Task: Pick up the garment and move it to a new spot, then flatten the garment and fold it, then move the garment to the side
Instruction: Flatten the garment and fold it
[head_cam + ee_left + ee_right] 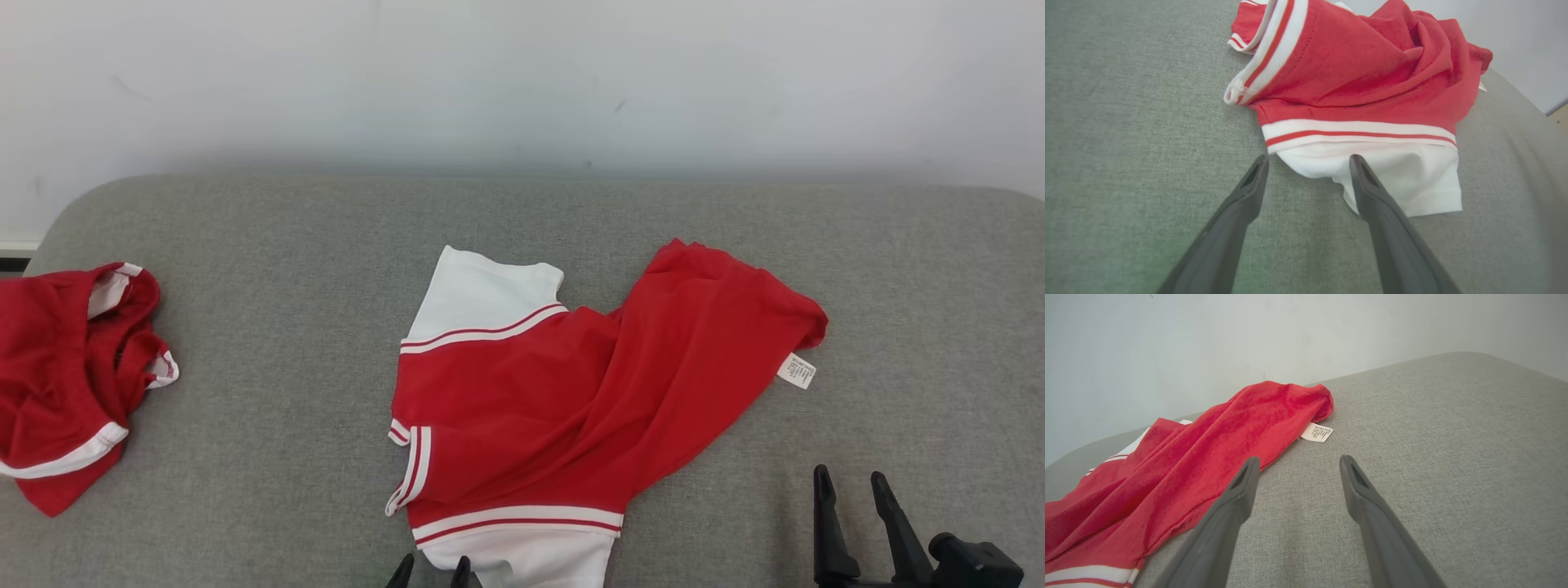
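A red garment (563, 392) with white sleeves and red-and-white striped trim lies rumpled in the middle of the grey cushion (286, 269). Its body is bunched toward the back right, where a white label (797, 370) sticks out. My left gripper (433, 567) is open at the bottom edge of the head view, right by the near white sleeve. In the left wrist view that sleeve (1412, 183) lies at the tips of the left gripper (1308, 161), nothing pinched. My right gripper (849, 482) stands open over bare cushion, to the right of the garment (1208, 457), with nothing between its fingers (1245, 477).
A second red garment (65, 384) with white trim lies crumpled at the cushion's left end. A pale wall (522, 82) rises directly behind the cushion. Bare grey cushion stretches to the right of the garment.
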Available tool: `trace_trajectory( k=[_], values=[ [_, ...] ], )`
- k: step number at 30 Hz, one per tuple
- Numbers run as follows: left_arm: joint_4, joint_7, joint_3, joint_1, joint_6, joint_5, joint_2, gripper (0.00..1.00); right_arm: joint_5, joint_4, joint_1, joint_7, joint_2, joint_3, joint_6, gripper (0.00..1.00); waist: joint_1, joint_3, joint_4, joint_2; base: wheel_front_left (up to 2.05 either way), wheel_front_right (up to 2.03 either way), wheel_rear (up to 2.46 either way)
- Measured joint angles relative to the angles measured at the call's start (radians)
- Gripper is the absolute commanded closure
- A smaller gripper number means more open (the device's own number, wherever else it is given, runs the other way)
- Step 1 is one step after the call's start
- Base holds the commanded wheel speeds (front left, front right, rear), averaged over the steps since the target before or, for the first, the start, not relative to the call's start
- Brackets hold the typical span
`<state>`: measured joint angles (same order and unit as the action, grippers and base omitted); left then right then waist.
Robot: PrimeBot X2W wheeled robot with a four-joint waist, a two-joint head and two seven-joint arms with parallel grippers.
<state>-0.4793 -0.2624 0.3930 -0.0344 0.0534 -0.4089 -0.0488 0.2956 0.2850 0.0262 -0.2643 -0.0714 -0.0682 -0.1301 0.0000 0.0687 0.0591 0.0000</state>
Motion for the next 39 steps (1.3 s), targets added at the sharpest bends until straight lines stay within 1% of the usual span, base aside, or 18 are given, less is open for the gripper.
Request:
trace_trajectory(
  k=[3,6,7,8,9,10,13,15,18,23,26,29,33,39],
  values=[
    [-0.046,0.000,0.009,-0.030,-0.011,-0.030,0.000,0.00,-0.001,0.010,0.000,0.000,0.006,0.012,0.000,0.00,0.0000,-0.002,-0.010,0.0000,0.00,0.00,0.00],
    [-0.086,0.000,0.020,-0.051,-0.009,-0.062,0.000,0.00,-0.001,0.015,0.000,0.000,0.008,0.015,0.000,0.00,0.0000,-0.004,-0.019,0.0000,0.00,0.00,0.00],
    [-0.090,0.000,0.023,-0.064,-0.005,-0.077,0.000,0.07,-0.001,0.016,0.000,0.000,0.010,0.016,0.000,0.00,0.0000,-0.004,-0.020,0.0000,0.00,0.00,0.00],
    [-0.094,0.000,0.029,-0.077,0.004,-0.089,0.000,0.24,-0.001,0.017,0.000,0.000,0.010,0.017,0.000,0.00,0.0000,-0.005,-0.022,0.0000,0.00,0.00,0.00],
    [-0.105,0.000,0.037,-0.089,0.009,-0.094,0.000,0.53,-0.001,0.017,0.000,0.000,0.011,0.018,0.000,0.00,0.0000,-0.005,-0.022,0.0000,0.00,0.00,0.00],
    [-0.114,0.000,0.044,-0.097,0.012,-0.095,0.000,1.00,-0.002,0.019,-0.001,0.000,0.012,0.020,0.000,0.00,0.0000,-0.005,-0.023,0.0000,0.00,0.00,0.00],
    [-0.128,0.000,0.056,-0.119,0.023,-0.138,0.000,1.00,-0.004,0.022,-0.001,0.000,0.014,0.024,0.000,0.00,0.0000,-0.008,-0.023,0.0000,0.00,0.00,0.00],
    [-0.149,0.000,0.070,-0.130,0.026,-0.137,-0.001,1.00,-0.005,0.025,-0.001,0.000,0.015,0.026,0.000,0.00,0.0000,-0.012,-0.023,0.0000,0.00,0.00,0.00],
    [-0.130,0.000,0.071,-0.135,0.023,-0.137,-0.001,1.00,-0.006,0.025,-0.001,0.000,0.016,0.025,0.000,0.00,0.0000,-0.016,-0.022,0.0000,0.00,0.00,0.00],
    [0.007,0.000,0.057,-0.126,0.008,-0.074,0.000,1.00,-0.006,0.018,0.000,0.000,0.018,0.017,0.000,0.00,0.0000,-0.016,-0.014,0.0000,0.00,0.00,0.00],
    [0.103,0.000,0.052,-0.063,-0.001,-0.008,-0.003,1.00,-0.006,0.014,0.006,0.000,0.018,0.012,0.000,0.00,0.0000,-0.012,-0.001,0.0000,0.00,0.00,0.00],
    [0.172,0.000,0.049,-0.024,-0.010,0.020,-0.014,1.00,-0.006,0.012,0.007,0.000,0.019,0.006,0.000,0.00,0.0000,-0.005,0.007,0.0000,0.00,0.00,0.00],
    [0.262,0.002,0.053,0.030,-0.028,0.043,-0.042,1.00,-0.005,0.011,0.004,0.000,0.020,-0.001,0.000,0.00,0.0000,0.009,0.019,0.0000,0.00,0.00,0.00],
    [0.401,0.063,0.057,0.068,-0.057,0.050,-0.071,1.00,-0.005,0.016,-0.006,0.000,0.020,-0.004,0.000,0.00,0.0000,0.027,0.030,0.0000,0.00,0.00,0.00]
  ],
)
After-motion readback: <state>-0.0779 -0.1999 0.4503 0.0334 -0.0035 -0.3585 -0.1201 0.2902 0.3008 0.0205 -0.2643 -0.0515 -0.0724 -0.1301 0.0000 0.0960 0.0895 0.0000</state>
